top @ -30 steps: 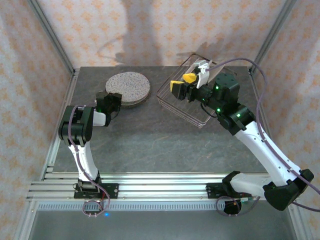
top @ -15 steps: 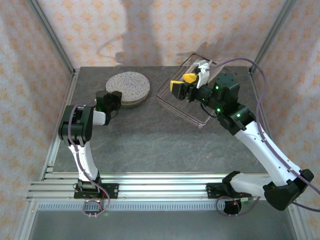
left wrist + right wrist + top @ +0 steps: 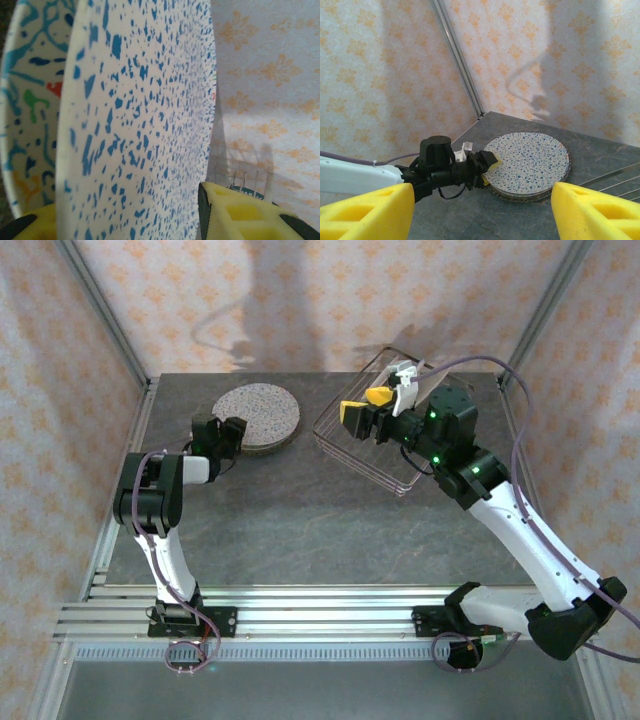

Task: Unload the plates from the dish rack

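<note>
**Grey table: plates stacked clear of rack — both claws open**

Orange-patterned walls enclose a dark grey table. The plates lie flat in one stack at rear left. The speckled plate is on top, with a multicolour-splashed plate directly beneath it. The dish rack stands at rear right, slightly apart from the stack. The left gripper sits at the stack's near-left rim with its jaws parted either side of the top plate's edge; contact cannot be told. The right gripper hovers over the rack's left corner, yellow pads spread wide — nothing between them.
</note>
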Action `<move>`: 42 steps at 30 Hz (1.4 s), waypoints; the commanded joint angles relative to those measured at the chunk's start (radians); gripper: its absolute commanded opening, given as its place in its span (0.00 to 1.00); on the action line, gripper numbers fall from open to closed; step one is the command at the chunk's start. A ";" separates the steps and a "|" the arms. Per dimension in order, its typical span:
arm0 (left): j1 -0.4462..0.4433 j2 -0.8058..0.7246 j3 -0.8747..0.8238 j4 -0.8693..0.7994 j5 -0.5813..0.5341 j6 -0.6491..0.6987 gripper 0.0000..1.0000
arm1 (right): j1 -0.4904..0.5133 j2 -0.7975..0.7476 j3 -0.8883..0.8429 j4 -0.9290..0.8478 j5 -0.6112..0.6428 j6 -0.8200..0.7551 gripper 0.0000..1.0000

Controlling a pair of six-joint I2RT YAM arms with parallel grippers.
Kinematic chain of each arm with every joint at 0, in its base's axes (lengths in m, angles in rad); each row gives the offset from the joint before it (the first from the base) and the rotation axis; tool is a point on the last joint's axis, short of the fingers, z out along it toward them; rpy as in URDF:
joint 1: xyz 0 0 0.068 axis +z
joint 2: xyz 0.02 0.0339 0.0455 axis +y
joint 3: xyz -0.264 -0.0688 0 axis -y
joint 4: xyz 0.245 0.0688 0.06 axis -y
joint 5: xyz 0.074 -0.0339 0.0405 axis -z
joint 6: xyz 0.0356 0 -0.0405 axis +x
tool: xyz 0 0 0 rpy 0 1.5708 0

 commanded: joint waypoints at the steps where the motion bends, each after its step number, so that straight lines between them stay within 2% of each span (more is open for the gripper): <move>1: 0.013 -0.056 0.029 -0.080 0.006 0.050 0.45 | 0.007 -0.003 0.038 0.007 0.013 0.009 0.72; 7: 0.013 -0.062 0.052 -0.140 0.004 0.061 0.46 | 0.007 -0.001 0.041 -0.005 0.019 0.010 0.72; 15: 0.013 -0.073 0.125 -0.329 0.005 0.113 0.48 | 0.007 0.000 0.038 -0.005 0.020 0.011 0.73; 42: 0.013 -0.055 0.258 -0.661 -0.042 0.197 0.48 | 0.008 0.011 0.041 -0.001 0.032 0.028 0.73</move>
